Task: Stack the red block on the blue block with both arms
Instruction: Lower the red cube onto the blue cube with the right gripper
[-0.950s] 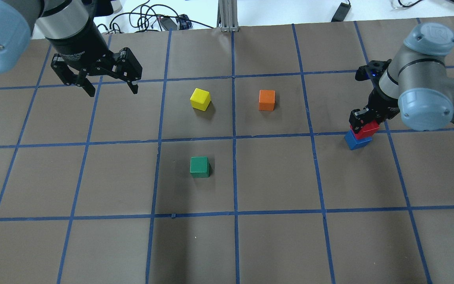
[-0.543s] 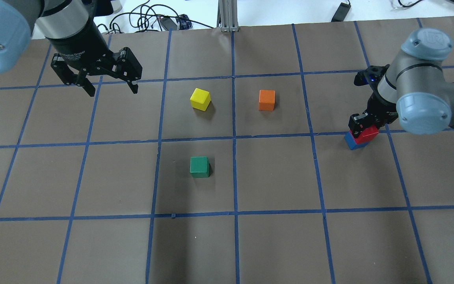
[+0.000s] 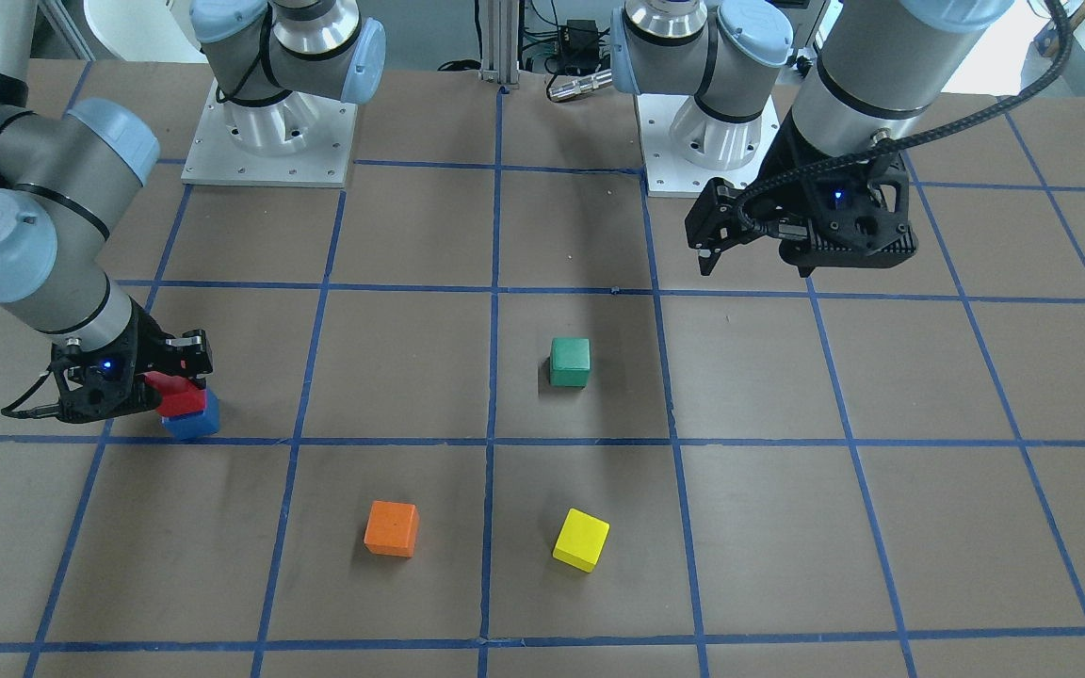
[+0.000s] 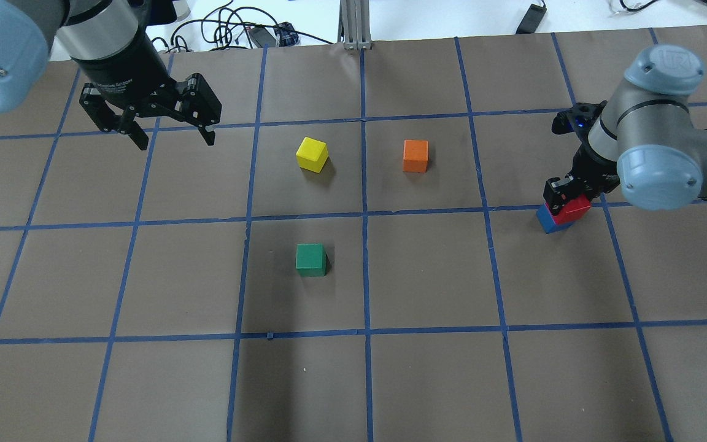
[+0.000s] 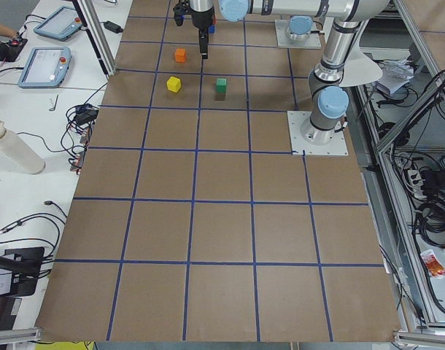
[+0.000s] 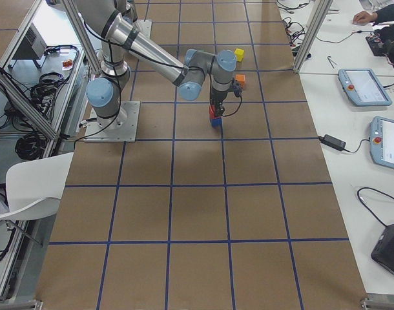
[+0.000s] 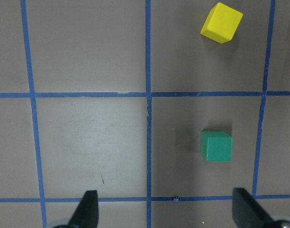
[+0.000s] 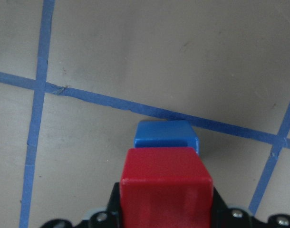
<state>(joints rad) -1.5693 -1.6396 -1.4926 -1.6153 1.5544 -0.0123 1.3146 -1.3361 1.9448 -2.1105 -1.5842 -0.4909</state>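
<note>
Overhead exterior view: the right arm point(image 4: 660, 159) reaches low over the table point(image 4: 427, 380). Its right gripper point(image 4: 565, 197) has its jaws clamped on the red block point(image 4: 576, 209), which sits on or just above the blue block point(image 4: 548, 221). Whether the two touch I cannot tell.

The risk, as I judge it, lies in alignment. In the right wrist view the red block point(image 8: 166, 185) seems roughly centred over the blue block point(image 8: 166, 135). A poor release could still leave it overhanging, and it might tip or slide off. Fingers opening unevenly could also nudge the blue block sideways.

The left gripper point(image 4: 175, 142) hangs well apart, jaws spread wide and empty. The green block point(image 4: 310, 258), yellow block point(image 4: 312, 153) and orange block point(image 4: 415, 155) lie near the table's middle, well away from the stack, and none of them stands in the way.
</note>
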